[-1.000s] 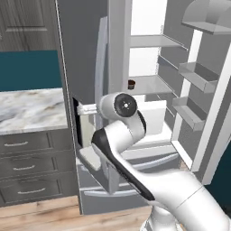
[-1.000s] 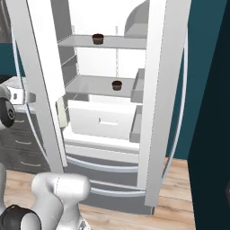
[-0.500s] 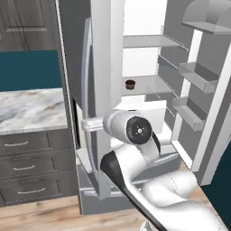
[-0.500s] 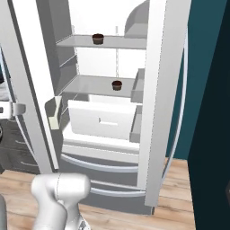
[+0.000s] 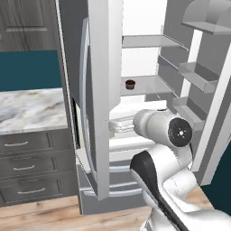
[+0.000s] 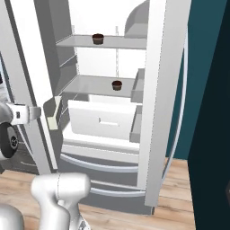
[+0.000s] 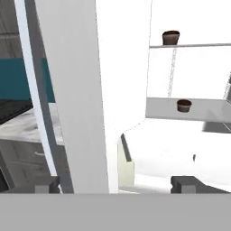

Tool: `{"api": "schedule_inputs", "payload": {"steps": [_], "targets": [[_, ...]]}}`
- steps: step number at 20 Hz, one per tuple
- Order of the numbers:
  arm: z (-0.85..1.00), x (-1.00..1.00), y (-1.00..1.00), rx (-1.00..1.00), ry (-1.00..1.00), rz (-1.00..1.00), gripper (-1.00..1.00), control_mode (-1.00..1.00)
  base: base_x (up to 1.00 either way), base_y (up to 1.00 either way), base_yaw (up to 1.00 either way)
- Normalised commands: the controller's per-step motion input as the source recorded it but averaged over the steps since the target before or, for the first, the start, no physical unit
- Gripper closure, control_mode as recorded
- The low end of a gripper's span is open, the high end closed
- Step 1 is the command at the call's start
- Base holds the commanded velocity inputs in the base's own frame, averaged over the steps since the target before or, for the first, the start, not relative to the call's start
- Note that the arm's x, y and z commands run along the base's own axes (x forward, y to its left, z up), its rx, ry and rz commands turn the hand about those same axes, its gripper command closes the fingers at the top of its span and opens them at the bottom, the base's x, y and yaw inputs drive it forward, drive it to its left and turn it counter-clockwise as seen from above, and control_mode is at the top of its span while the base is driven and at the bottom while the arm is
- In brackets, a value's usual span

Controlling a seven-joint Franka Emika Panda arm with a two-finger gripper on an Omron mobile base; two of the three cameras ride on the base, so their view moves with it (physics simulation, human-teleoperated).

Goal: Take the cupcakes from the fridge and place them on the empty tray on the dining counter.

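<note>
fridge [image 6: 155, 90] door swung wider | gripper [image 7: 115, 182] jaws now spread, empty — cupcakes [image 7: 183, 105] well beyond, shelved

2 cupcakes [image 6: 98, 38] [image 6: 117, 85], 1 fridge [image 6: 155, 112] with 2 open doors, 3 cabinet drawers [image 5: 27, 168]

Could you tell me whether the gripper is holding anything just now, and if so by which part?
Nothing is held: the gripper is open, its fingertips either side of the fridge door's edge.

white arm [image 5: 171, 180], dark joint caps, small dark pincer tips.
</note>
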Motion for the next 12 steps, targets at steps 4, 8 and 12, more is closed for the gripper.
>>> {"api": "schedule_inputs", "payload": {"steps": [4,8,12], "targets": [[-0.05,0.01,-0.83,0.00,0.00,0.09,-1.00,-1.00,0.00,0.00,0.00],[-0.25,0.23,-0.59,0.00,0.03,0.16,-1.00,-1.00,0.00,0.00,0.00],[-0.14,0.21,-0.14,0.00,0.00,0.06,-1.00,-1.00,0.00,0.00,0.00]]}}
